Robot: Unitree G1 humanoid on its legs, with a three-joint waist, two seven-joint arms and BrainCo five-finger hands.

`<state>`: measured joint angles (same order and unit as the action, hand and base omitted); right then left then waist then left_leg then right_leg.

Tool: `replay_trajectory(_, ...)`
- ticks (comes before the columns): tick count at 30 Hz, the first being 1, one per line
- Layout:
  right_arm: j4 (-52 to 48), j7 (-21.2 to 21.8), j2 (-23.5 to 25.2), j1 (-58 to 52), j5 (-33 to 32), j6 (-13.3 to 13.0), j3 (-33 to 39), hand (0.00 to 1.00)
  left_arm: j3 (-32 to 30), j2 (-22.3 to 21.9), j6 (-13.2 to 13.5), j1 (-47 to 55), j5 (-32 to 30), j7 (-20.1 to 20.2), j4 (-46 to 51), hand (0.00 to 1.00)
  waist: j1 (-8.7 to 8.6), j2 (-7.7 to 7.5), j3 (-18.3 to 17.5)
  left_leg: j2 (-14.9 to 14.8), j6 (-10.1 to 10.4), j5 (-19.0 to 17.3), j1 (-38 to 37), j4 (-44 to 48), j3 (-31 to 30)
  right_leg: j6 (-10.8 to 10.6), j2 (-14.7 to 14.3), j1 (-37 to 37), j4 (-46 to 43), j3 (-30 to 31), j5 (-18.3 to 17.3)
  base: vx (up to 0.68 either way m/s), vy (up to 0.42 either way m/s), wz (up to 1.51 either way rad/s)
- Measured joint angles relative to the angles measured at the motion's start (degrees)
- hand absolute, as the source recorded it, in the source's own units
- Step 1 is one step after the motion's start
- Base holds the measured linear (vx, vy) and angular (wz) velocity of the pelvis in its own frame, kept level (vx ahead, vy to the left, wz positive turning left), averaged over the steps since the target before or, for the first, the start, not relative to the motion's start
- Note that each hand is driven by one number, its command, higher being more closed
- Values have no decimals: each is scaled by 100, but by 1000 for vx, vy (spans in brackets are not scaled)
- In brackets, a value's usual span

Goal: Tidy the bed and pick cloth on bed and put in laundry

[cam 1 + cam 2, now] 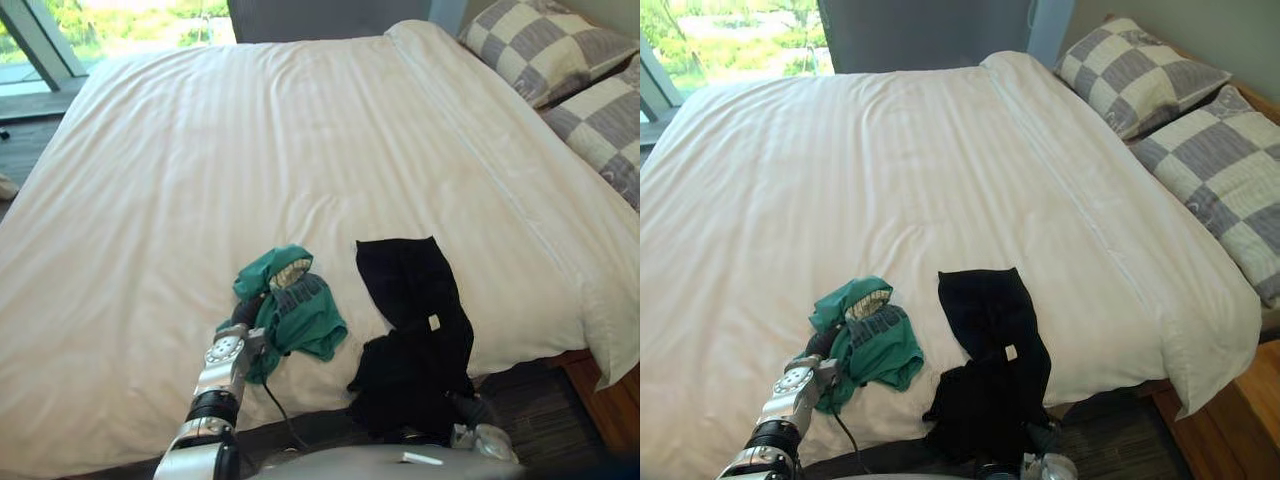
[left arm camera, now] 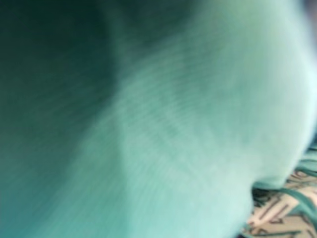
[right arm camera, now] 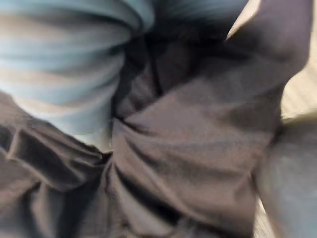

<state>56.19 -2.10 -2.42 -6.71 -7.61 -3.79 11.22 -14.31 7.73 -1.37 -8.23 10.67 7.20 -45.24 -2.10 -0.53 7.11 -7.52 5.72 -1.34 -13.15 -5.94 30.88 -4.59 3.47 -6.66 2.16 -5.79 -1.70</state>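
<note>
A crumpled green cloth (image 1: 292,312) with a patterned lining lies near the front edge of the white bed (image 1: 250,130). My left hand (image 1: 246,312) reaches into its left side from below, and the cloth hides the fingers; up close the green cloth (image 2: 173,124) presses against the wrist camera. To the right, a black cloth (image 1: 410,290) lies flat on the sheet, its lower end hanging over the bed's edge. My right hand (image 1: 470,410) sits at that hanging end, with the black cloth (image 3: 188,148) bunched between its fingers.
Two grey-and-cream checked pillows (image 1: 545,45) (image 1: 610,125) lie at the bed's far right. A folded-back band of sheet (image 1: 470,130) runs beside them. A window (image 1: 100,20) is beyond the bed. A wooden bed frame (image 1: 605,400) and dark carpet (image 1: 540,415) show at lower right.
</note>
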Motion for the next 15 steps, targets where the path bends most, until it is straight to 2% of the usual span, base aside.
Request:
replay_trajectory(1, -18, 141, -2, 5, 20, 336, 173, 100, -51, -2, -81, 51, 5, -2, -3, 100, 1, 37, -55, -25, 22, -21, -32, 0, 39, 5, -27, -15, 22, 42, 6, -39, -91, -26)
replay_trajectory(2, -23, 209, -3, 7, 33, 480, 274, 100, -105, -17, -112, 57, 8, -2, -7, 100, -1, 40, -67, -31, 26, -24, -48, 0, 55, 6, -33, -26, 43, 44, 11, -35, -77, -12)
replay_trajectory(4, -82, 572, -30, 1, 479, 1039, 604, 100, -270, -82, -219, 78, 235, -9, -7, 100, 7, 38, -66, -52, 48, -40, -132, -1, 60, 12, -50, -193, 143, 6, 25, 1, -71, 5)
replay_trajectory(5, -73, 673, -45, -22, 625, 1176, 636, 100, -298, -96, -231, 80, 250, -9, -7, 100, 16, 39, -66, -55, 50, -45, -151, -1, 48, 15, -50, -211, 144, -15, 21, -6, -76, 15)
replay_trajectory(7, -73, 1086, -97, -193, 1224, 1751, 784, 100, -486, -244, -289, 78, 329, -8, -2, 100, 15, 47, -71, -45, 40, -55, -171, -3, -59, 24, -18, -278, 56, -147, -87, -2, -73, 26)
replay_trajectory(8, -77, 1156, -109, -249, 1354, 1839, 824, 100, -494, -272, -294, 79, 333, -7, 2, 100, 16, 48, -71, -34, 39, -56, -170, -3, -116, 17, 2, -264, -35, -197, -152, 14, -60, 47)
replay_trajectory(10, -82, 1210, -116, -453, 1541, 1909, 884, 100, -483, -330, -362, 75, 333, 10, 23, 100, -14, 37, -79, 43, 19, -67, -163, -4, -370, -33, 123, -156, -557, -413, -504, 32, -24, 65)
replay_trajectory(11, -83, 1238, -117, -629, 1593, 1906, 882, 100, -478, -444, -474, 74, 325, 151, 31, 100, -6, -21, -112, 113, -9, -84, -161, -5, -641, -80, 297, -23, -1152, -545, -857, 59, -9, 73)
replay_trajectory(12, -85, 1261, -117, -680, 1592, 1903, 878, 100, -469, -474, -537, 73, 321, 243, 34, 100, 2, -43, -126, 150, -29, -96, -150, -7, -726, -82, 368, 58, -1428, -580, -989, 76, -17, 94)
replay_trajectory(13, -102, 1281, -123, -723, 1591, 1901, 841, 100, -414, -487, -721, 73, 315, 455, 64, 100, 11, -62, -134, 212, -47, -106, -110, -7, -943, -45, 484, 282, -2041, -581, -1171, 48, -22, 77)
replay_trajectory(15, -134, 1315, -188, -710, 1670, 1895, 669, 100, -368, -492, -979, 70, 316, 752, 96, 100, 16, -104, -161, 242, -81, -76, -42, -6, -1190, 5, 557, 608, -2847, -336, -1209, 53, -46, 88)
